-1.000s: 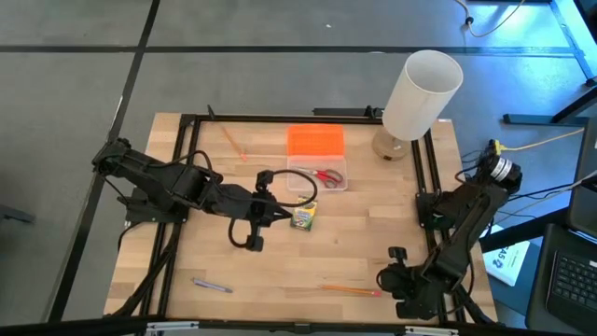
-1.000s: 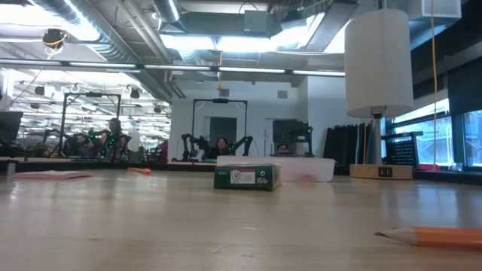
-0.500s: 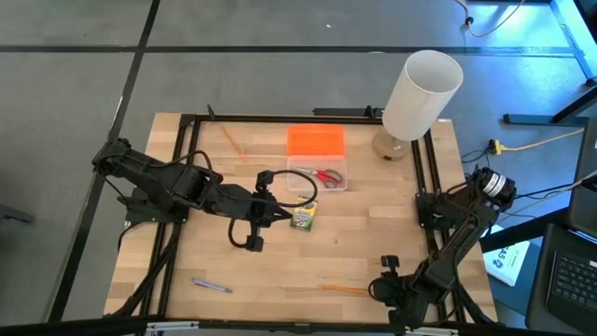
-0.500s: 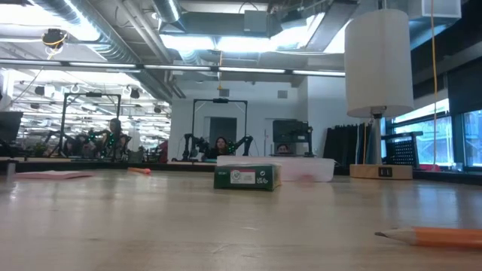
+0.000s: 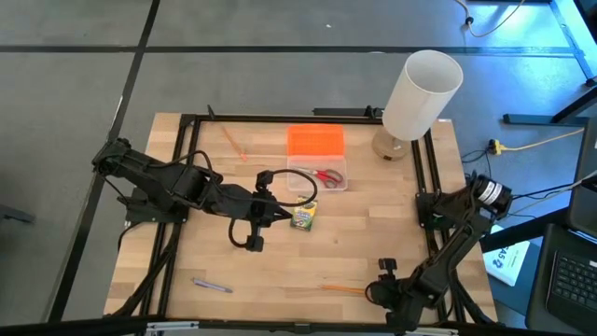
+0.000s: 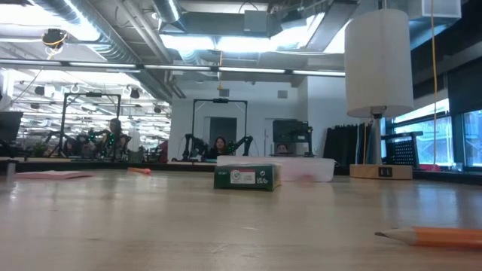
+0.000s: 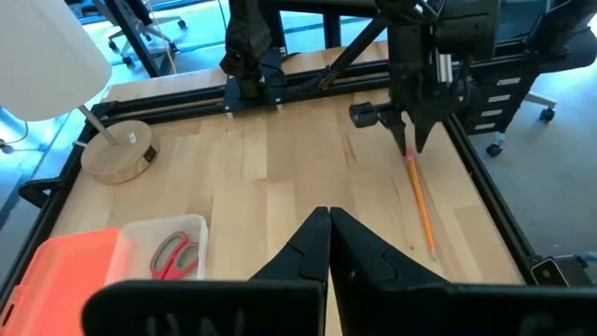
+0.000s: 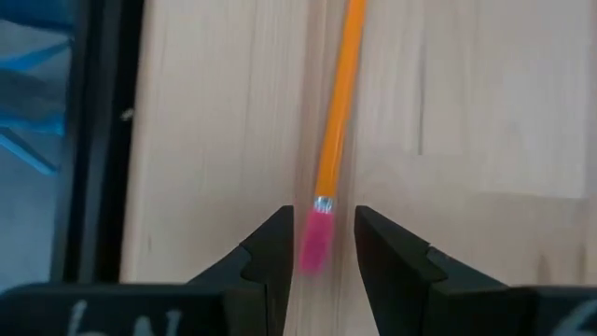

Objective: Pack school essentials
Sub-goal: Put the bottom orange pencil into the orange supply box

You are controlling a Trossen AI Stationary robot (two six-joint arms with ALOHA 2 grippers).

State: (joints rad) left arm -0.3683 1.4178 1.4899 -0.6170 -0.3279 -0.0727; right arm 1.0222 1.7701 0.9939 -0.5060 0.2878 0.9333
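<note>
Wooden table (image 5: pixel 373 233) seen from above, w/ a clear box (image 5: pixel 317 175) under an orange lid (image 5: pixel 315 142) near the middle. Red-handled scissors (image 5: pixel 327 175) are seen inside the box. A crayon box (image 5: pixel 304 217) is placed just in front of it, w/ the left gripper (image 5: pixel 283 215) pinched shut beside it, holding nothing. Far from the box, at the near edge, an orange pencil (image 5: pixel 347 290) is laid flat; the right gripper (image 8: pixel 317 245) is set narrowly apart, its fingers either side of the pencil's pink eraser end (image 8: pixel 315 239), not clamped. A purple pen (image 5: pixel 212 286) is seen near-left of the box.
</note>
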